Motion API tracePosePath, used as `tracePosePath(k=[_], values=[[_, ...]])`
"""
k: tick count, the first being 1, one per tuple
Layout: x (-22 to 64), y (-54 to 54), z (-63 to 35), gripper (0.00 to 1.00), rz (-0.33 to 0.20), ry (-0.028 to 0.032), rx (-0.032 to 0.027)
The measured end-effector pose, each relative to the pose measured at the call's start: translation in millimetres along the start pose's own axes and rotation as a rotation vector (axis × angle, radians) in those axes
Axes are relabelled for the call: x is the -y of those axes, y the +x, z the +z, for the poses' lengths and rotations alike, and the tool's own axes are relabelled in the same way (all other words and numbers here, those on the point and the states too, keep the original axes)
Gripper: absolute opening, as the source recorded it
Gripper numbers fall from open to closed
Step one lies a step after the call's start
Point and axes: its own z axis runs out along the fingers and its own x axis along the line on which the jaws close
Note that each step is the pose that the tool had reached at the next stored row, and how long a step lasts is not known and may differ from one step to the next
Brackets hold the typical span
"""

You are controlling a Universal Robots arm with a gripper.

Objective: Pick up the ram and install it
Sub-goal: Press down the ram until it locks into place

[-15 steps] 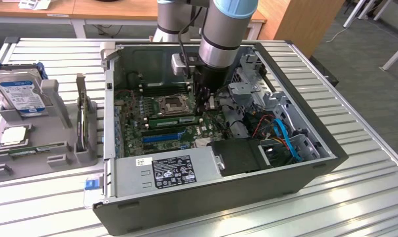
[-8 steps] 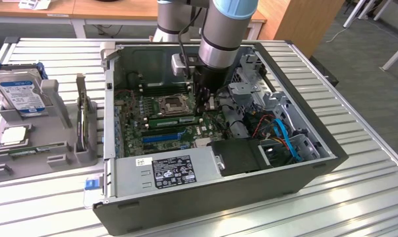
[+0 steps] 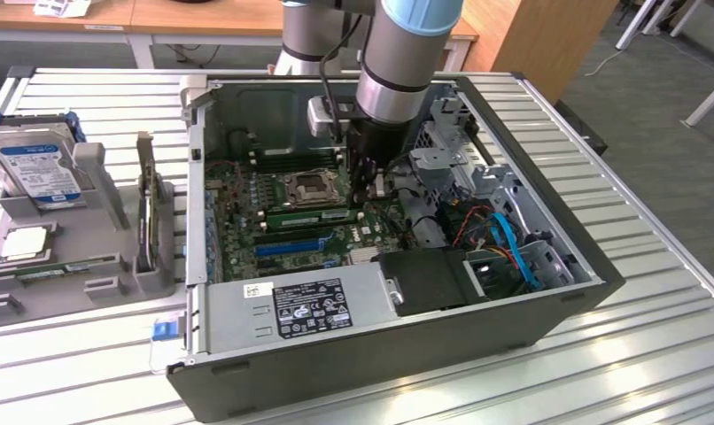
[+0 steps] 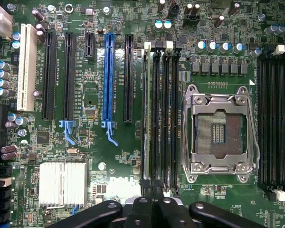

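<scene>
Arm reaches down into the open PC case [image 3: 534, 328], gripper [image 3: 363, 190] low over the motherboard [image 3: 275, 221], just beside the empty CPU socket [image 3: 310, 189] on the exterior view's right. Fingers [image 4: 154, 209] are pressed together, fully closed. In the wrist view they sit right at the end of the RAM slot bank [image 4: 161, 114] next to the socket; can't tell for sure if anything's still pinched between them.

The ram [image 4: 146, 114] looks seated edge-up in the outermost slot of that bank, the side nearest the black and blue PCIe slot [image 4: 108, 80] row. It shows as a thin pale strip running the full slot length, directly in line with the closed fingers. Other 3 slots in that bank look bare. A 2nd slot bank [image 4: 275, 118] sits on the far side of the socket.

Case lies on its side mid-table on the slatted metal table [image 3: 640, 354], PSU [image 3: 298, 310] at the near edge of the case.

Near the table's edge at the exterior view's left: grey parts fixture [image 3: 109, 283] w/ hard drive [image 3: 38, 168] standing in it, blue label, and a square silver CPU chip [image 3: 24, 243] lying in a pocket nearer the front.
</scene>
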Motion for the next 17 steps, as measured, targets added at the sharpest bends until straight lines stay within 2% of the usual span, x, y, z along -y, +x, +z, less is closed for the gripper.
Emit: tracePosePath(k=[17], values=[[0.1,0.0,2.0,0.10,0.000,0.0000,0.0001]])
